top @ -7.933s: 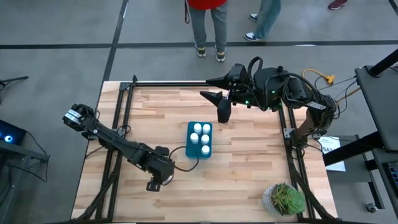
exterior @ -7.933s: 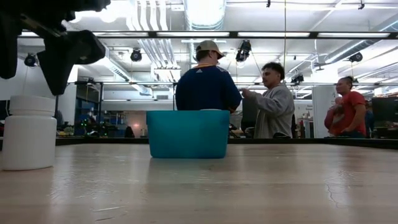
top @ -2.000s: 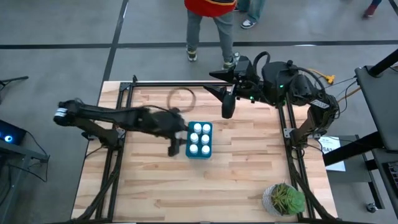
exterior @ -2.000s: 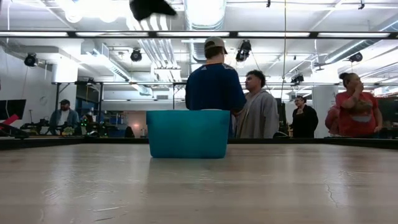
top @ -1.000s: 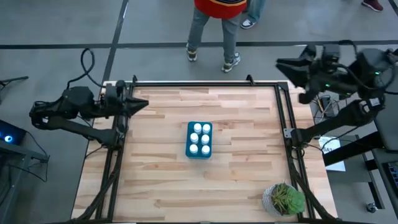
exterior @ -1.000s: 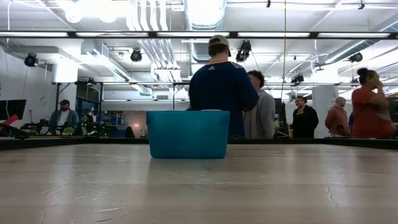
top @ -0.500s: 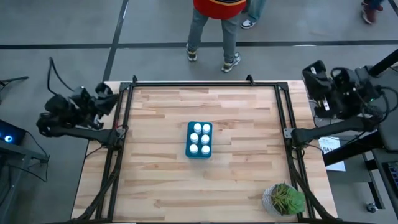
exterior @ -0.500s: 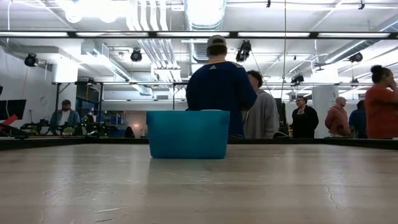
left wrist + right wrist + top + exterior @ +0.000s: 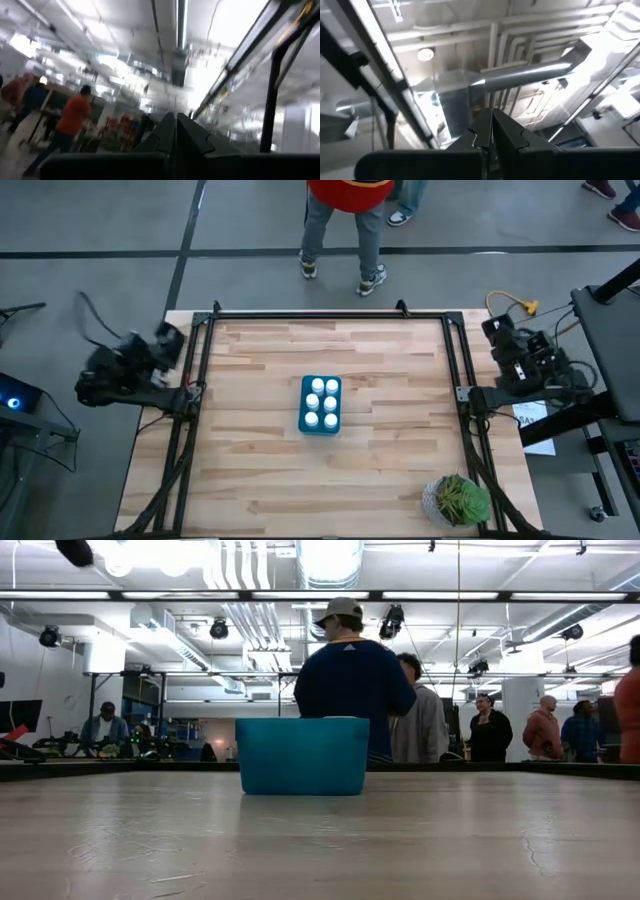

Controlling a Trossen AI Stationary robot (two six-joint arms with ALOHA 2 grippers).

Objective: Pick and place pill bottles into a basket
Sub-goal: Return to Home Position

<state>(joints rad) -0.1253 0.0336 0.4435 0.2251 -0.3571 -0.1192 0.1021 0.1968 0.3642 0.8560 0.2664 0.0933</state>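
Both dark arms have folded back off the pale wooden plank surface [image 9: 250,460] within the last second. The left gripper [image 9: 175,116] is now well left of the teal-blue rectangular plastic basket [image 9: 303,755] and the right gripper [image 9: 491,113] well right of it, each with fingers pressed together. The arms should settle slowly, clear of the black metal frame [image 9: 300,314]. Six small white capped pill bottles [image 9: 315,402] stand inside the basket. No writing is readable.

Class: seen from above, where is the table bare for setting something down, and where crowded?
Bare: the table either side of the basket, left arm and right arm parked outside. Crowded: the basket, full of bottles; the plant's corner.
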